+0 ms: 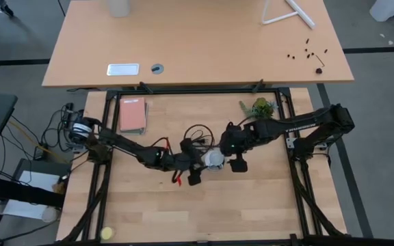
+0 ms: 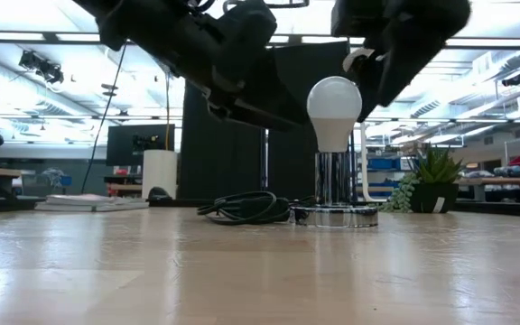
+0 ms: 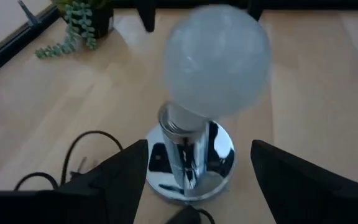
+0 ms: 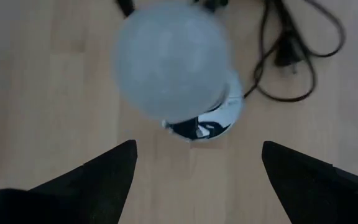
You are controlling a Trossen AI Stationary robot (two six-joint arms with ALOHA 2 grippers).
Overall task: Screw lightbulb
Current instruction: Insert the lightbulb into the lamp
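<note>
The white lightbulb (image 2: 334, 108) stands upright with its base in the chrome socket column (image 2: 334, 181), which rises from a round mirrored disc (image 2: 334, 215) on the table's middle (image 1: 214, 158). A black cord (image 2: 242, 208) lies coiled beside the disc. My left gripper (image 3: 197, 180) is open on the bulb's left in the high view (image 1: 195, 167); its fingers stand short of the socket column without touching it. My right gripper (image 4: 197, 168) is open on the bulb's right (image 1: 237, 156), above the table; the bulb (image 4: 171, 62) shows beyond its spread fingers, untouched.
A pink notebook (image 1: 132, 115) lies at the far left of the table and a small potted plant (image 1: 260, 108) at the far right. A red-tagged cable runs along my left arm. A yellow ball (image 1: 107, 234) lies near the front left corner.
</note>
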